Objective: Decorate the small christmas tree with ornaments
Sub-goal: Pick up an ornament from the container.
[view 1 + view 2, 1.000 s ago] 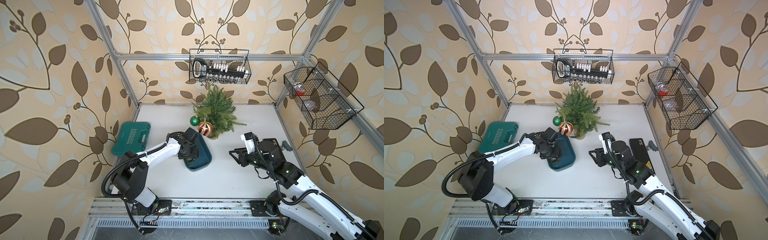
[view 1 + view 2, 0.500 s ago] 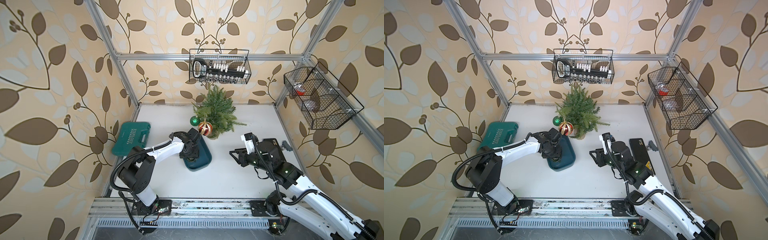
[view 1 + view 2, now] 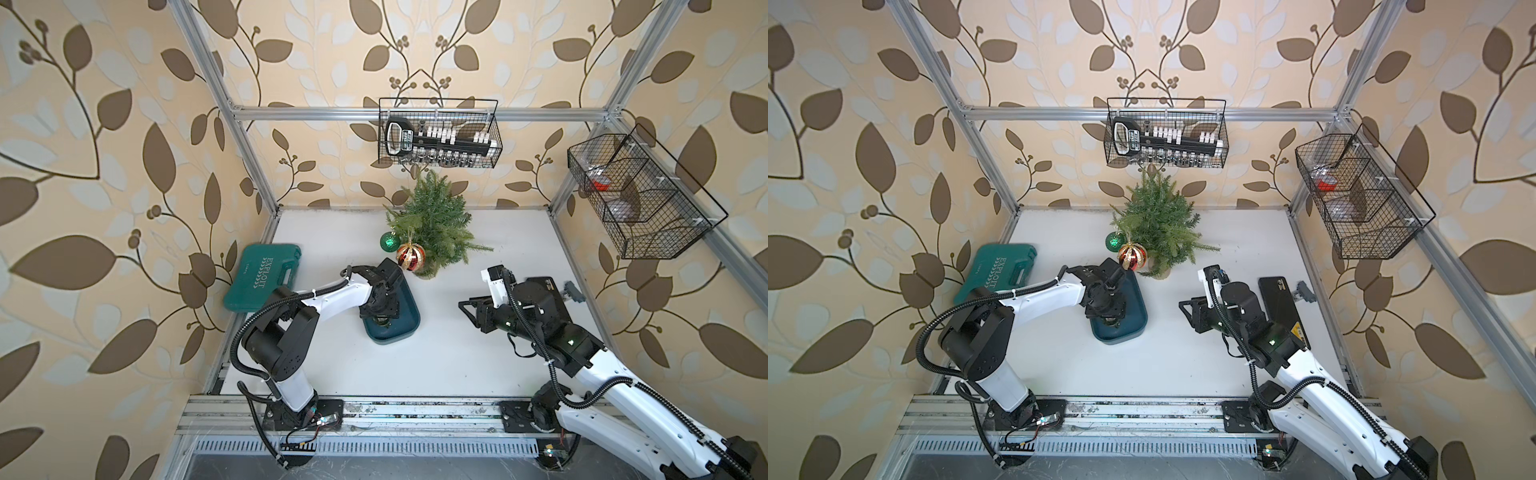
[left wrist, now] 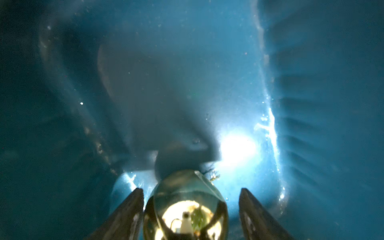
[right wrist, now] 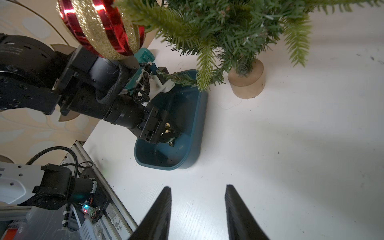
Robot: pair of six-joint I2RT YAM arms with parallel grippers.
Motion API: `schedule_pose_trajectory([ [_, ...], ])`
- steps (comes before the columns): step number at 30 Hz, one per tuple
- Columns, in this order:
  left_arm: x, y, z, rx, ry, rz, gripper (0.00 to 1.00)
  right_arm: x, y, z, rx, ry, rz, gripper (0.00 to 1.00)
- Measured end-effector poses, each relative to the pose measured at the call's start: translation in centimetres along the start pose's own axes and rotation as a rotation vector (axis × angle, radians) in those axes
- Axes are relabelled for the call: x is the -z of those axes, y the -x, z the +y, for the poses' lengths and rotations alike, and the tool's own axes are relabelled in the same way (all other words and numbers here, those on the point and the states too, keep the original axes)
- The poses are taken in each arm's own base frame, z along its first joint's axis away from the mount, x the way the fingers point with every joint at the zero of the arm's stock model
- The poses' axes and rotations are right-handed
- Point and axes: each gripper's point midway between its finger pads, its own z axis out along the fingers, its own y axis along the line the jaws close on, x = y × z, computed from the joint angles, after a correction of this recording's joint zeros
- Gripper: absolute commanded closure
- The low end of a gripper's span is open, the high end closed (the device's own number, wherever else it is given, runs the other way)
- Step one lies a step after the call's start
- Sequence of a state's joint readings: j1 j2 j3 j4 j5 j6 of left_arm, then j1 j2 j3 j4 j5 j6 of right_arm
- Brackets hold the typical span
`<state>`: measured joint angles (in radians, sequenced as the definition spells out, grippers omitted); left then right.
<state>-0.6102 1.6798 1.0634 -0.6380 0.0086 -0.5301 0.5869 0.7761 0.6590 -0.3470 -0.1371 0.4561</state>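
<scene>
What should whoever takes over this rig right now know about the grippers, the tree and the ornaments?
Left gripper: open, down in the teal tray, jaws either side of the gold ornament, not visibly clamped on it.
Right gripper: open, empty, held above the table.
Done: green ornament and red ornament hang on the small christmas tree, on its side toward the left arm.
Left: grip the gold one, lift it out, hang it on a free branch.

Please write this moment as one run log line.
left gripper: open around gold bauble in tray | right gripper: open, empty | tree: green bauble, red bauble hung
</scene>
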Motion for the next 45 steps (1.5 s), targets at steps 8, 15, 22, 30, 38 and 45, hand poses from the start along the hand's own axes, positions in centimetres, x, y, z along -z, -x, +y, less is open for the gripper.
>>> schedule_pose_trajectory([
  [8, 1.0, -0.7, 1.0, -0.005, 0.036, 0.006, 0.29, -0.2, -0.4, -0.2, -0.006, -0.002, 0.005, 0.58],
  [15, 1.3, -1.4, 1.8, -0.008, 0.056, 0.012, 0.28, -0.2, -0.4, -0.3, -0.012, -0.005, 0.001, 0.58],
  [22, 0.8, -2.2, 2.3, -0.008, 0.070, 0.033, 0.36, -0.2, -0.3, -0.3, -0.012, -0.006, -0.003, 0.58],
  [30, 0.8, -2.2, 2.3, -0.017, 0.070, 0.035, 0.46, -0.2, -0.2, -0.5, -0.012, -0.017, -0.008, 0.59],
  [38, 3.1, -2.6, 2.6, -0.026, 0.062, 0.022, 0.47, -0.2, -0.1, -0.7, -0.012, -0.028, -0.014, 0.59],
  [45, 12.3, -0.5, 1.1, -0.035, -0.073, -0.180, 0.47, 0.0, 0.2, -0.4, -0.013, -0.018, -0.025, 0.60],
])
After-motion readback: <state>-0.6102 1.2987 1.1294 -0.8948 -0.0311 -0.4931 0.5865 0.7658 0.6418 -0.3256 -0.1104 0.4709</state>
